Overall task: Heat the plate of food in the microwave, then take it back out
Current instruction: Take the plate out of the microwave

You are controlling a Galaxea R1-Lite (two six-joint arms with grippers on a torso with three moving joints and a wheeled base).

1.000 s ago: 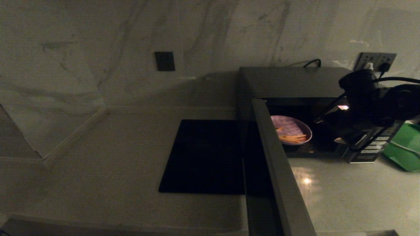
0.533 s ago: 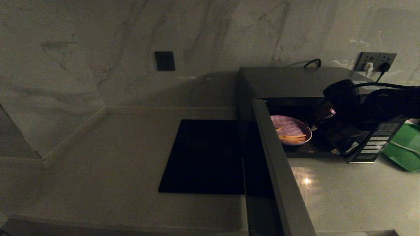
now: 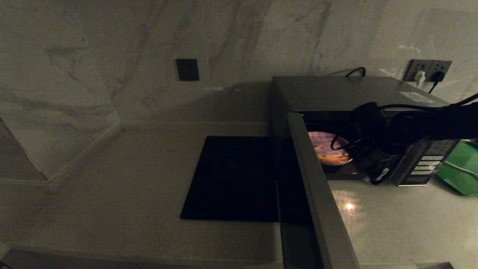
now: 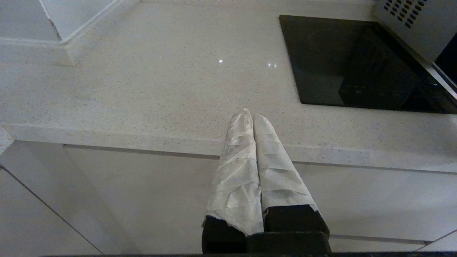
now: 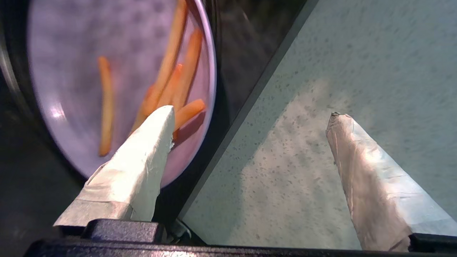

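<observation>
The microwave [image 3: 336, 93] stands at the back right with its door [image 3: 317, 194] swung out towards me. Inside lies the pale-lavender plate of food [image 3: 325, 146], with orange fries [image 5: 171, 82] on it. My right arm [image 3: 377, 145] reaches in from the right to the microwave's mouth. The right gripper [image 5: 251, 113] is open: one taped finger [image 5: 142, 160] hangs over the near rim of the plate [image 5: 64, 71], the other over the speckled counter outside. It holds nothing. My left gripper [image 4: 250, 115] is shut and empty, parked over the counter's front edge.
A flat black mat [image 3: 231, 179] lies left of the open door. A green tray [image 3: 459, 168] sits at the far right beside the button panel [image 3: 425, 164]. Wall sockets [image 3: 427, 71] and the marble wall close the back. Bare counter [image 3: 403, 224] lies in front.
My right arm has swung left and down from in front of the button panel to the microwave's opening, now covering the plate's right edge. The plate and door have not moved.
</observation>
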